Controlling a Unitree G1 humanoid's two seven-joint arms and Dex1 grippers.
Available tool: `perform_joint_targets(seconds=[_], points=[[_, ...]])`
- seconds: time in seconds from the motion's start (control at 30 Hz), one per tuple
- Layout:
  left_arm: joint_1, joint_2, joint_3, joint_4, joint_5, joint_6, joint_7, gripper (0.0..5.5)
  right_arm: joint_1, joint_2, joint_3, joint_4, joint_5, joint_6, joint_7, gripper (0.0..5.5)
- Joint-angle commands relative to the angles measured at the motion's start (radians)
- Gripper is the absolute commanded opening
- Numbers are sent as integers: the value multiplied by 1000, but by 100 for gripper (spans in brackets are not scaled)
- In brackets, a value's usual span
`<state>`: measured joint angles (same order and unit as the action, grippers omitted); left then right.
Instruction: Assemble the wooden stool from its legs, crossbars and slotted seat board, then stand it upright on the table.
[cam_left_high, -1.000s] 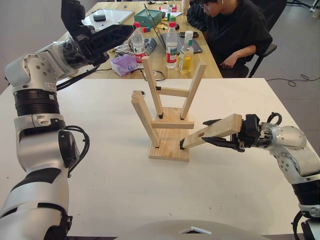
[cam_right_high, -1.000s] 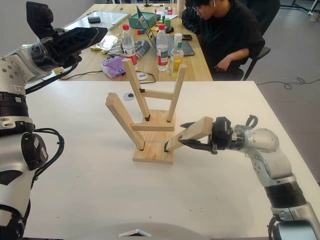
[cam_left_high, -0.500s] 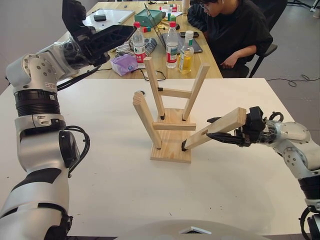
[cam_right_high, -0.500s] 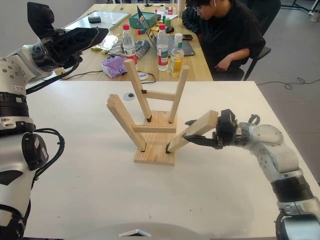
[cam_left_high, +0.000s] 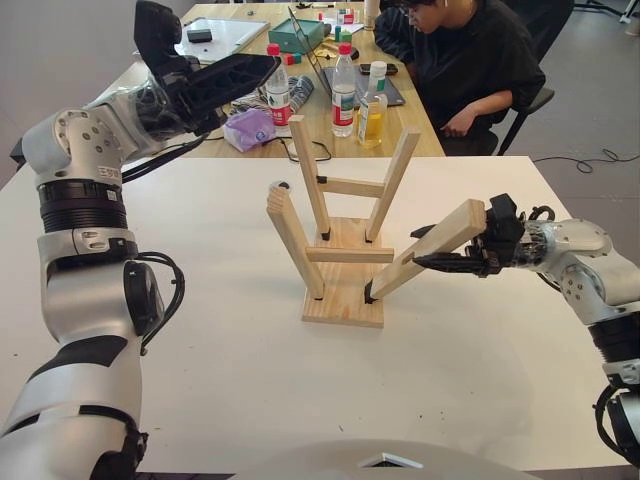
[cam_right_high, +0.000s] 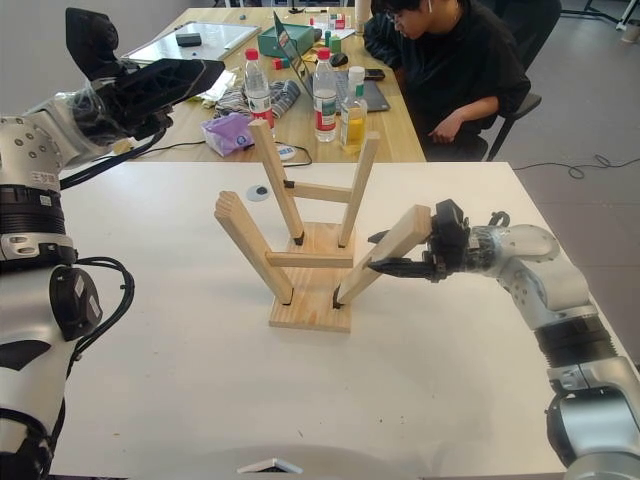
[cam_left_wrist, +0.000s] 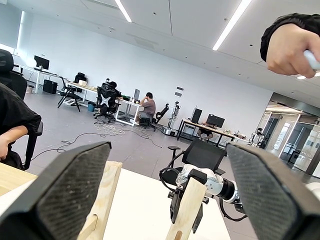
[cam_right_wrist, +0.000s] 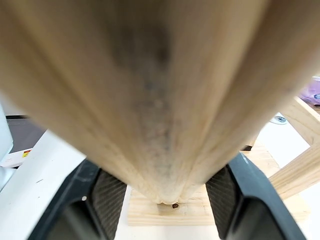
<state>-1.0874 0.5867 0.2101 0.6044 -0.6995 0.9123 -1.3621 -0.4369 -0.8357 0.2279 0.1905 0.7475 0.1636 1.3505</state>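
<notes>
The right gripper is pinching the loose stool leg near its upper end, with its padded fingers pressed against opposite faces of the wood. This leg slants down and away from the gripper, and its lower end sits at the near right corner of the seat board. The seat board lies flat on the white desk, roughly mid-desk. Three other legs rise out of it. The near left leg leans outward to the left, and the two far legs stand closer to upright, spreading apart toward their tops. One crossbar joins the two far legs high up, and a second crossbar runs lower, across the near side.

The left gripper is raised well above the desk's far left corner, well apart from the stool, its two pads spread wide and holding nothing. Behind it, on a wooden desk, stand several bottles.
</notes>
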Motion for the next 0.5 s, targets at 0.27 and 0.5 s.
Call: perform_joint_targets(seconds=[0.27, 0.5], points=[[53, -5, 7, -73, -20, 24, 24, 424, 23, 43, 253, 208, -333, 91, -40, 205], [85, -12, 24, -112, -39, 37, 50, 424, -49, 86, 319, 228, -367, 62, -62, 205]])
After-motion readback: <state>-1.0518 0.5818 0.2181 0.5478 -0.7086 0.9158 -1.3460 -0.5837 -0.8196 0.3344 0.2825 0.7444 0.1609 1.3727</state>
